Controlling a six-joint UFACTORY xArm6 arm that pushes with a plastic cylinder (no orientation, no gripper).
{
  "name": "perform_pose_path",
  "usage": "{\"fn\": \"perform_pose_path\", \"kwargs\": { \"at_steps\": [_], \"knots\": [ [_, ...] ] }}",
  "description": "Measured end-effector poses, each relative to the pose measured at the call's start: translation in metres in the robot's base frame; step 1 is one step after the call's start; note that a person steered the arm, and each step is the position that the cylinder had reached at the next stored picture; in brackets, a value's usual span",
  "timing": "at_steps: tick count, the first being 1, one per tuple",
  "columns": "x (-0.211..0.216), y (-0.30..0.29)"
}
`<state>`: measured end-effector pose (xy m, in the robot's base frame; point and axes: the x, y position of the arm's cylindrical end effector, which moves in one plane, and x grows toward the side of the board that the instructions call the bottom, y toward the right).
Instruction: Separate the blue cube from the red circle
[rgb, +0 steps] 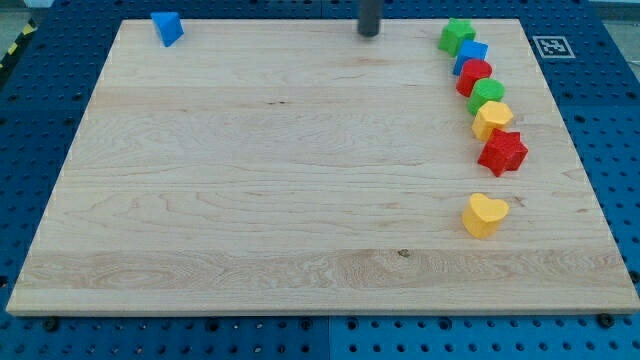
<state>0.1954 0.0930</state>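
The blue cube (472, 54) sits near the view's top right, touching the red circle (474, 77) just below it. They are part of a line of touching blocks: a green star (456, 36) above, then a green circle (488, 95), a yellow hexagon (492, 119) and a red star (502, 151) below. My tip (369, 31) is at the top edge of the board, well to the left of the blue cube, touching no block.
A yellow heart (485, 215) lies alone below the line at the right. A blue triangle (167, 28) lies at the top left corner. The wooden board (250, 200) sits on a blue pegboard table.
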Motion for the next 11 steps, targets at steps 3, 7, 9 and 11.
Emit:
{"fn": "perform_pose_path", "kwargs": {
  "at_steps": [3, 7, 9, 11],
  "knots": [
    [-0.002, 0.148],
    [0.091, 0.144],
    [0.1, 0.107],
    [0.086, 0.054]
  ]
}}
